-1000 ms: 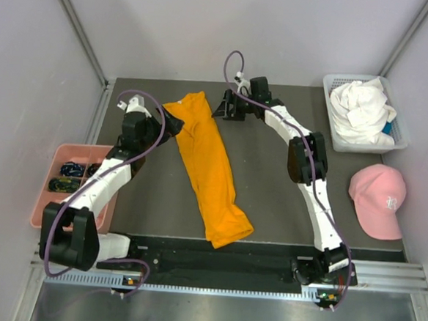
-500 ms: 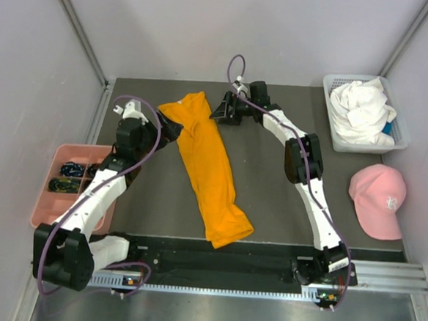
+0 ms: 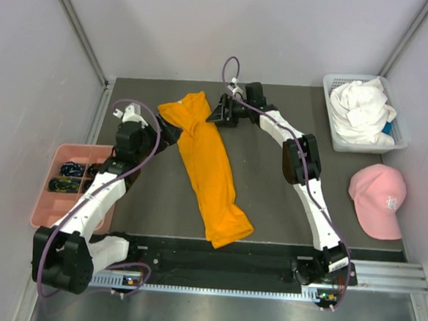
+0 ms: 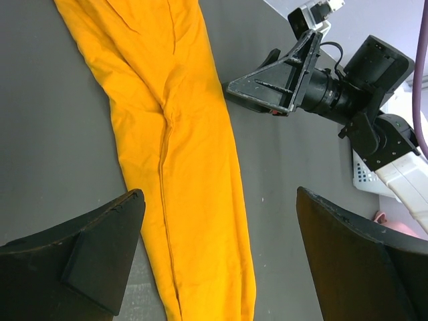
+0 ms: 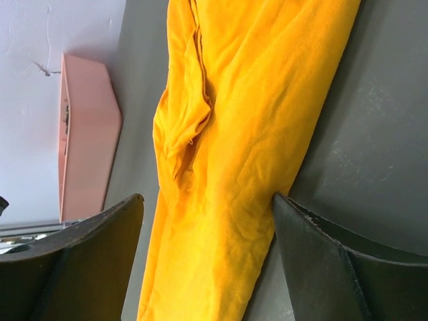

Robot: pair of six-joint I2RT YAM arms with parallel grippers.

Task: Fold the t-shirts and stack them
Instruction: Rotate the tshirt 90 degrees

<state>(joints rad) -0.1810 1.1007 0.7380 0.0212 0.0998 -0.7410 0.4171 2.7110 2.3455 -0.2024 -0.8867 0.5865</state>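
Note:
An orange t-shirt (image 3: 210, 167) lies on the dark table as a long narrow strip, running from the far middle to the near edge. My left gripper (image 3: 170, 132) hovers at the left of its far end, open, the strip (image 4: 174, 134) showing between and beyond its fingers (image 4: 87, 254). On the right of that end is my right gripper (image 3: 217, 115), also open, straddling the cloth (image 5: 254, 100); its right finger (image 5: 334, 267) touches the shirt's edge. A white t-shirt (image 3: 361, 105) sits crumpled in a basket at the far right.
A white basket (image 3: 331, 138) stands at the back right. A pink cap (image 3: 378, 200) lies on the right near the wall. A pink compartment tray (image 3: 70, 194) with small dark items sits at the left edge, also in the right wrist view (image 5: 87, 134).
The right gripper has shifted a little left, onto the orange shirt's far end. The left arm has drawn back somewhat, its gripper staying beside the shirt. The shirt has not moved.

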